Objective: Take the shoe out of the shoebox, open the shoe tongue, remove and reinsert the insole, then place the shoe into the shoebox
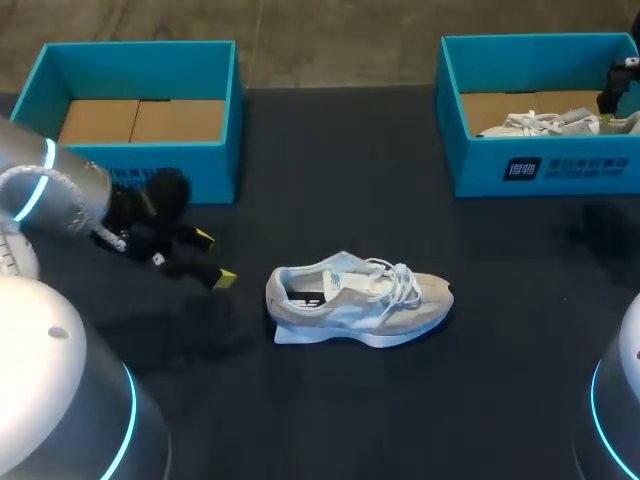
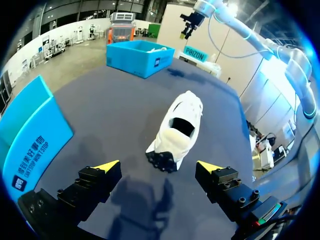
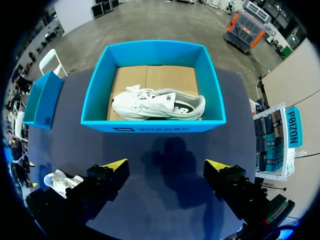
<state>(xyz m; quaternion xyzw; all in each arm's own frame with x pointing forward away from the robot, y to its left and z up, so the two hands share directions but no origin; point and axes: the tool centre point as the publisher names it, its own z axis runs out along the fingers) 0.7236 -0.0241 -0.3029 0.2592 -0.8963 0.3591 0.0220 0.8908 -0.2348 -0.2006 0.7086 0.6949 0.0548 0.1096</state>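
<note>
Left gripper sits low near the desk's left edge, fingers spread wide and holding nothing, aimed at the heel of the shoe, near but apart. Shoe stands upright on its sole mid-desk, toward the near edge, toe pointing right. Right gripper hangs above the desk in front of the right shoebox at the far right corner, fingers wide, empty. Second shoe lies inside that box. Left shoebox at the far left corner shows its cardboard floor.

Shoe: white/beige, white laces. Left box, right box: teal, brown inside. 2nd shoe: white. Table: blk. Left gripper: blk, yellow tips.
</note>
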